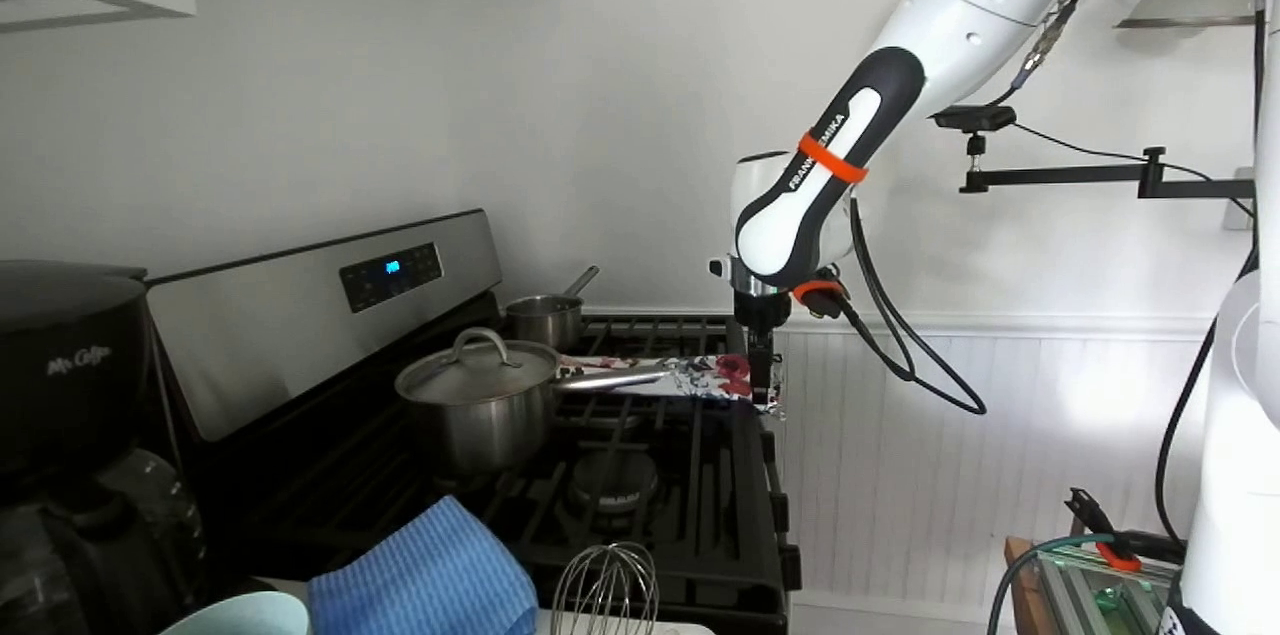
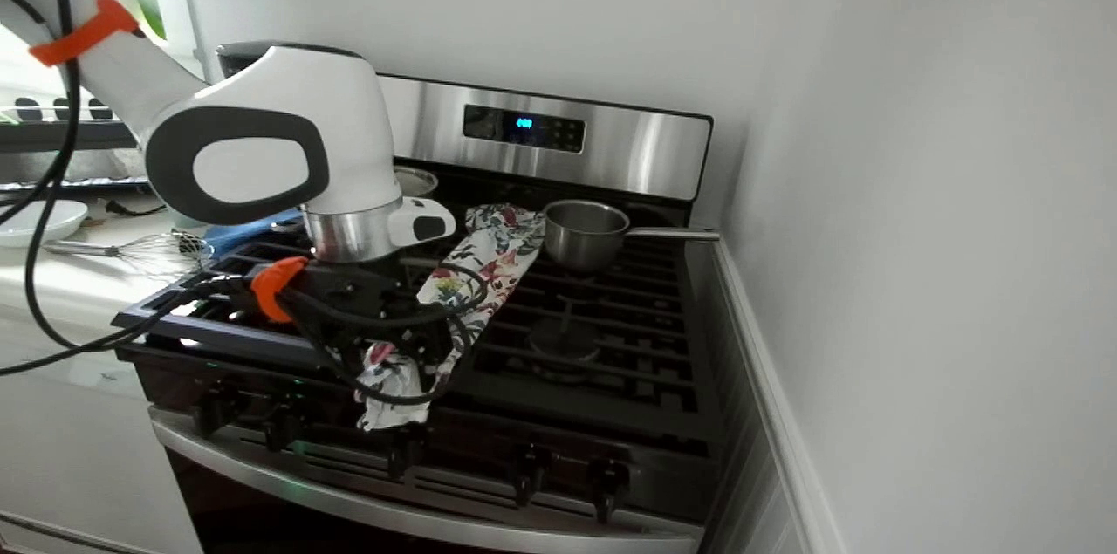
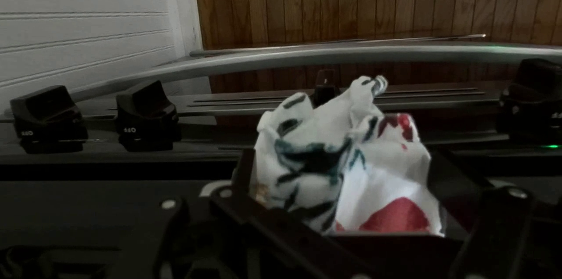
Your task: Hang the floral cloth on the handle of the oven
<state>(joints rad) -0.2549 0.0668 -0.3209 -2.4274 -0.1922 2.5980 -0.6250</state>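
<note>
The floral cloth (image 2: 489, 262), white with red, green and blue flowers, lies lengthwise across the oven (image 2: 567, 404) top; it also shows in an exterior view (image 1: 700, 377). Its near end hangs over the front edge, above the knobs. My gripper (image 3: 351, 182) points down at that end, by the front edge (image 1: 762, 385). In the wrist view its fingers stand wide apart, with bunched cloth (image 3: 307, 151) filling the space between them. The fingertips are partly hidden by cloth and cables. The oven handle (image 2: 393, 517) is a curved steel bar lower in front, also beyond the knobs in the wrist view (image 3: 351, 56).
A lidded pot (image 1: 490, 415) stands beside the cloth, its handle reaching toward it. A small saucepan (image 2: 583, 235) stands on the cloth's other side. Knobs (image 3: 147, 114) line the front panel. A blue cloth (image 1: 430, 575) and a whisk (image 1: 606, 585) lie on the counter. A wall (image 2: 873, 275) borders the oven.
</note>
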